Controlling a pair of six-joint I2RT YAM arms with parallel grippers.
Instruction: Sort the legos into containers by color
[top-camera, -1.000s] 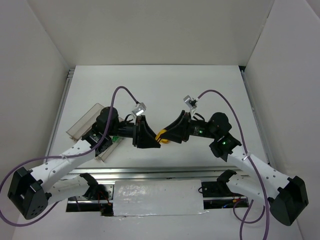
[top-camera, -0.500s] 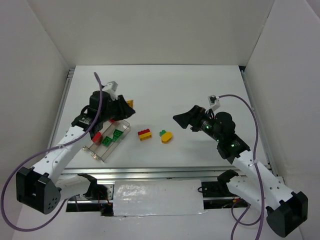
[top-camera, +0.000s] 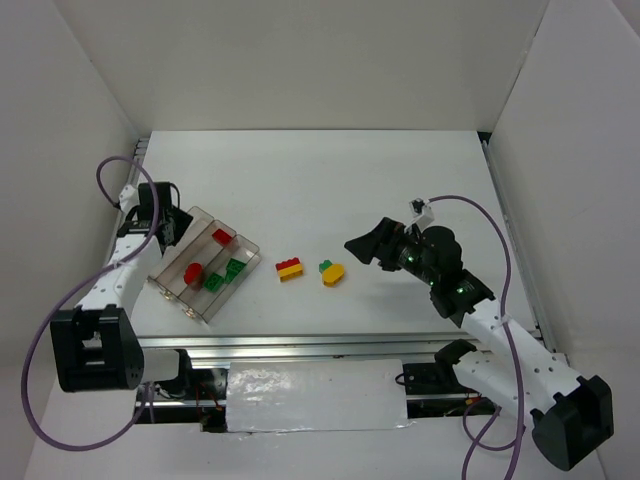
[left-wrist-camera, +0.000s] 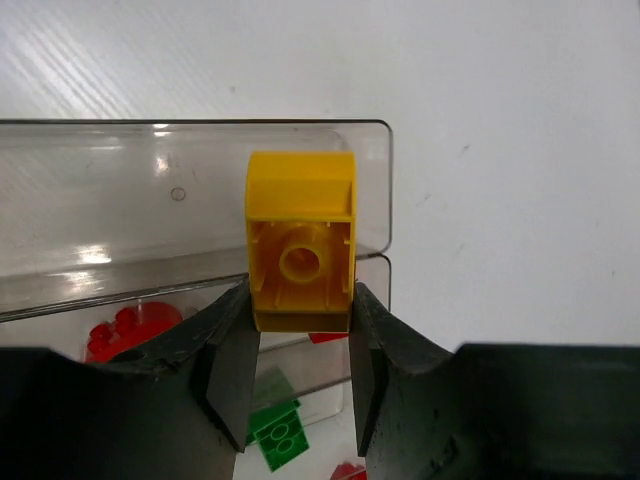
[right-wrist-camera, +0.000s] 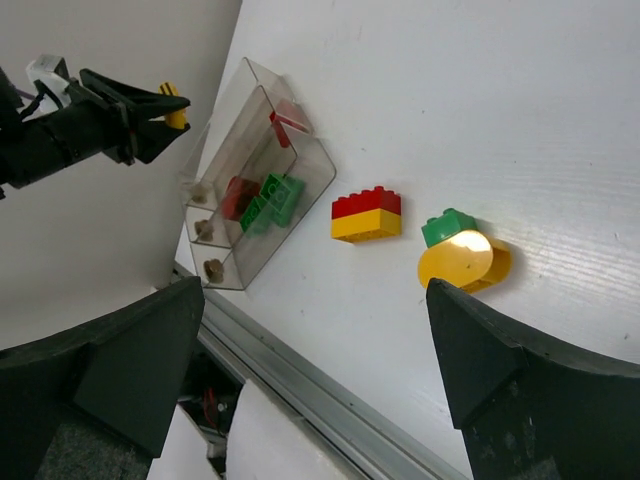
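Since a sec ago the L gripper (left-wrist-camera: 300, 300) has swung away from mid-table, where both grippers were meeting, out over the left side of the clear three-lane plastic tray (top-camera: 165, 268). The R gripper (top-camera: 358, 248) has backed off to the tray's right.

The L gripper is clamping a small yellow plastic brick (left-wrist-camera: 300, 245) btwn both fingers, hollow underside facing the wrist cam. It's holding the brick over the tray's outermost lane, close to that lane's end wall. The R gripper is hanging w/ fingers spread wide, gripping nothing, well apart from the tray.

Inside the tray, red bricks (top-camera: 193, 270) are sitting in the mid lane and green bricks (top-camera: 236, 268) in the lane on its right side. Just right of the tray, a red-on-yellow stacked brick pair (top-camera: 290, 268) is lying on the white table (top-camera: 400, 170). Further right of the tray, a green brick joined to a rounded yellow piece (top-camera: 332, 272) is lying near that pair, not touching it.
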